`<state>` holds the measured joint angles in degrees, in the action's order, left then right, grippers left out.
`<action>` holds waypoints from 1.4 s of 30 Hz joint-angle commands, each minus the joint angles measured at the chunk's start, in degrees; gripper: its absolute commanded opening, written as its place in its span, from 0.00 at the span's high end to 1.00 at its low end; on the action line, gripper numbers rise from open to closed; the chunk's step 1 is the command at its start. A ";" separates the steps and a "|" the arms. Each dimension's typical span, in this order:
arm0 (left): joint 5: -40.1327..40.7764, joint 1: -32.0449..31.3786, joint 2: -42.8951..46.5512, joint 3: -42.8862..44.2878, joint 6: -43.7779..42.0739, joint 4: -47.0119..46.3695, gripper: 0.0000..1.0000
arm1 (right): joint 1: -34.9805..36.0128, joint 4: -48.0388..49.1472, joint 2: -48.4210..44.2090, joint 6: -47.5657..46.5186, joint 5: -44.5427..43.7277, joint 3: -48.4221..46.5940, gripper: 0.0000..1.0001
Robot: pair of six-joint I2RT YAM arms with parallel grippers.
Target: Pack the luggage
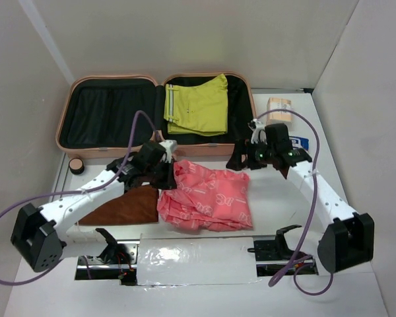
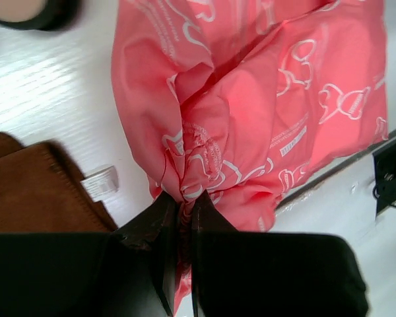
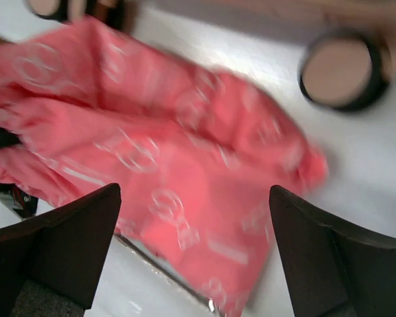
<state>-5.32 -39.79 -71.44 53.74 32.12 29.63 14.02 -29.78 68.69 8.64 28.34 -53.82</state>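
Observation:
The luggage lies open at the back of the table, peach-pink shell with black lining. A folded yellow-green garment rests in its right half. A crumpled pink cloth with white print lies on the table in front of it. My left gripper is shut on the cloth's upper left edge, and the fabric bunches between the fingers. My right gripper hangs open above the cloth's right part, with nothing between the wide jaws.
A brown cloth lies left of the pink one, under the left arm. A luggage wheel sticks out at the front left corner, another near my right gripper. A small box and a blue item sit at the right.

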 commanded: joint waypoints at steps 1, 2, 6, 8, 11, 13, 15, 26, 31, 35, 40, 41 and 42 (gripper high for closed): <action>-0.11 3.05 5.16 -2.74 2.07 0.88 1.00 | 0.39 0.60 -6.97 13.58 -10.94 5.99 0.00; -0.91 3.66 6.47 -3.63 2.07 -0.52 1.00 | 0.39 0.60 -8.12 15.07 -9.80 9.66 0.00; -1.62 4.72 7.02 -6.44 2.69 -1.06 1.00 | 1.53 1.82 -10.24 17.46 -6.99 16.98 0.00; -2.24 4.72 7.02 -6.97 2.16 -1.67 1.00 | 2.94 6.54 -10.77 18.86 -4.00 20.49 0.00; -2.76 4.72 6.31 -7.50 1.02 -2.21 1.00 | 5.05 11.13 -9.37 19.48 -4.52 22.35 0.00; -2.76 4.72 5.70 -8.21 1.02 -2.73 1.00 | 5.92 12.81 -6.56 19.48 -5.05 22.36 0.00; -2.76 5.25 5.17 -8.82 1.02 -2.73 1.00 | 6.63 15.88 -4.36 19.48 -5.57 23.41 0.00; -4.87 7.97 6.31 -11.10 0.40 -6.68 1.00 | 11.12 23.18 5.05 18.43 -12.16 24.28 0.29; -4.87 8.50 5.79 -11.72 0.40 -7.74 1.00 | 13.22 22.67 6.20 20.00 -12.17 23.68 0.92; -3.65 9.03 6.92 -9.10 1.02 -6.00 1.00 | 17.87 17.31 0.16 21.68 -15.58 19.29 1.00; -1.45 9.03 8.59 -0.14 1.54 1.12 1.00 | 20.52 6.77 -8.47 24.66 -19.54 10.00 1.00; -0.75 9.03 8.60 2.05 1.02 2.61 1.00 | 20.52 5.45 -10.22 24.67 -19.55 8.40 1.00; 0.48 9.03 8.60 6.60 1.02 3.76 1.00 | 21.13 4.39 -10.85 25.19 -20.07 6.73 1.00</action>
<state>-6.96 -30.89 -65.56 50.43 33.26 32.29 34.09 -21.78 62.04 31.48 11.05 -40.03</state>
